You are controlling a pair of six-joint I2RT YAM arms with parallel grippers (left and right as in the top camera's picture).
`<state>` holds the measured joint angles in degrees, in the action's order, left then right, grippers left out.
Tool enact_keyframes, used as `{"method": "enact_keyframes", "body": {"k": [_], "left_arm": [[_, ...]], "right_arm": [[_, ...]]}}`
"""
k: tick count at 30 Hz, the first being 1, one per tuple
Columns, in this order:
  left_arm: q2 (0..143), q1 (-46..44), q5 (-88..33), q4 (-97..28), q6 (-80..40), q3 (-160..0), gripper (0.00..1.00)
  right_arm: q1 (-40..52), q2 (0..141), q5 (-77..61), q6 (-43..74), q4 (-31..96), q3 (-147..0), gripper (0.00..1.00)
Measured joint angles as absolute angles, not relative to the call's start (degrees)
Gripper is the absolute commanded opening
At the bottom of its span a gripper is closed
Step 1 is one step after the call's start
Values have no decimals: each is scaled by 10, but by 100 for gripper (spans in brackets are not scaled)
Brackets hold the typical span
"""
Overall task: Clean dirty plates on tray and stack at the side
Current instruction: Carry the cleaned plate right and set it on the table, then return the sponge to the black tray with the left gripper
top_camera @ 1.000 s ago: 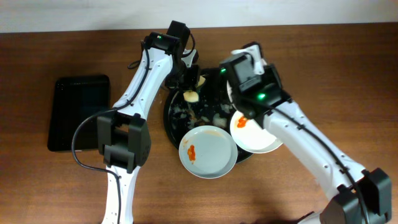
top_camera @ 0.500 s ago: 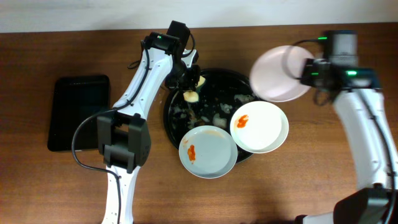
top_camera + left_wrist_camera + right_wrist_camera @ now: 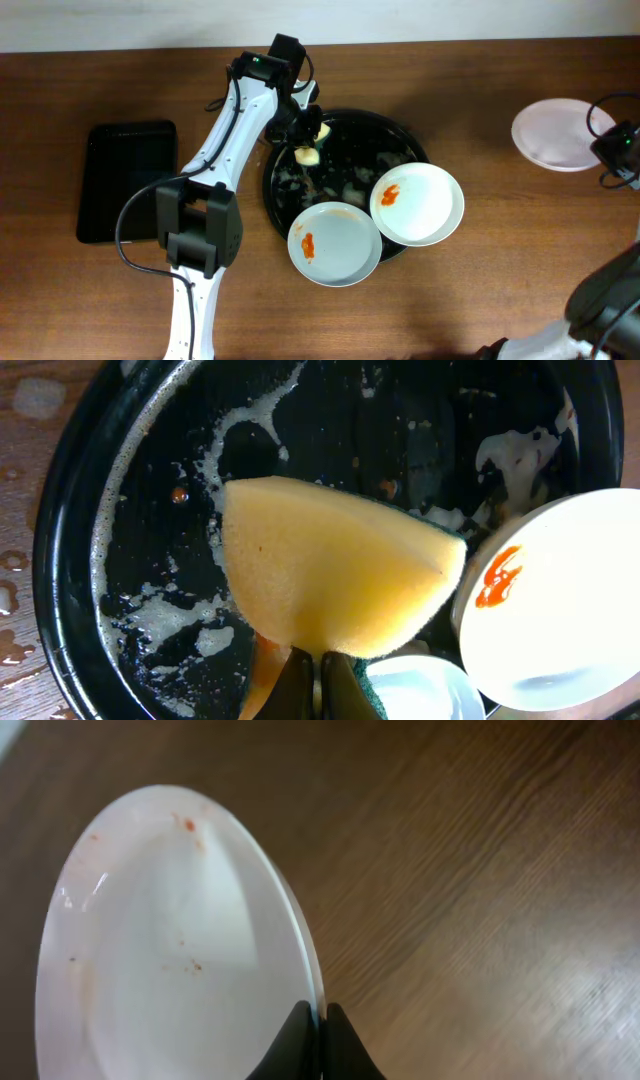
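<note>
The round black tray (image 3: 282, 170) holds soapy foam and two white plates. One plate (image 3: 335, 244) overhangs its front rim with a small red smear; the other (image 3: 418, 203) sits at its right with a red smear, and also shows in the left wrist view (image 3: 560, 590). My left gripper (image 3: 320, 670) is shut on the yellow sponge (image 3: 335, 580), held over the tray's back left (image 3: 310, 140). My right gripper (image 3: 320, 1018) is shut on the rim of a third plate (image 3: 170, 950), held over the far right of the table (image 3: 555, 133).
A smaller black rectangular tray (image 3: 125, 180) lies at the left of the brown wooden table (image 3: 480, 290). Water drops lie on the wood beside the round tray (image 3: 20, 590).
My right arm has carried the third plate from above the tray out to the far right of the table. My left arm and the sponge have stayed in place.
</note>
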<state>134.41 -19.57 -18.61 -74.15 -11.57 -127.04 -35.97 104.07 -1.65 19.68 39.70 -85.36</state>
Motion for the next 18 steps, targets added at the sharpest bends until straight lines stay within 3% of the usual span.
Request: {"method": "enact_keyframes", "body": {"k": [6,8,10,11,18], "left_arm": [[1344,-196,-195,-741,-112,-1270,0],[1344,-196,-195,-741,-108,-1270,0],[1344,-196,-197,-741,-105,-1270,0],[1344,-196,-197,-741,-104,-1271,0],[1344,-196,-197,-742,-84,-1270,0]], "right_arm": [[-397,1100,-17,198,331,-853,9],[-408,1105,-17,200,317,-853,24],[-412,1107,-17,201,314,-853,53],[-413,1108,-17,204,314,-853,59],[-414,1107,-70,201,331,-853,66]]}}
